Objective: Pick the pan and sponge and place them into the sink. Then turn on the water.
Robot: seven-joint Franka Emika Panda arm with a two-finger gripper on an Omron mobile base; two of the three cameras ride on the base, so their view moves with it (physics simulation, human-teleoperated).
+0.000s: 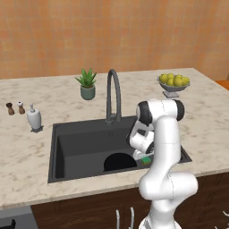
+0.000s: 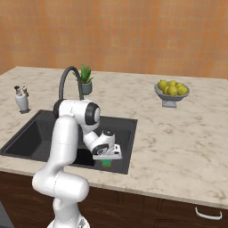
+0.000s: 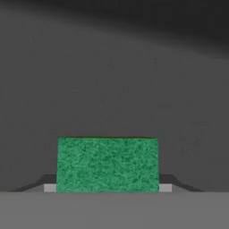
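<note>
Orange-tiled wall behind a beige marble counter [image 1: 27, 152]. Sink [image 1: 76, 145], dark grey, set into it; arched faucet [image 1: 113, 91] at the back rim, no stream showing. White arm bent down over the sink's right end. Pan [image 1: 118, 162] lies on the basin floor, partly hidden by the arm. Fruit bowl [image 2: 172, 91], potted plant [image 1: 87, 83], soap dispenser [image 1: 34, 118] on the counter. Gripper [image 2: 107, 161] low inside the sink, fingers [image 3: 166, 186] pressed against both ends of the green sponge [image 3: 108, 164], gripping it.

An orange-tan wall [image 1: 112, 36] rises behind the beige marble counter [image 1: 27, 156]; dark wooden cabinet fronts [image 2: 169, 211] run beneath its front edge.
</note>
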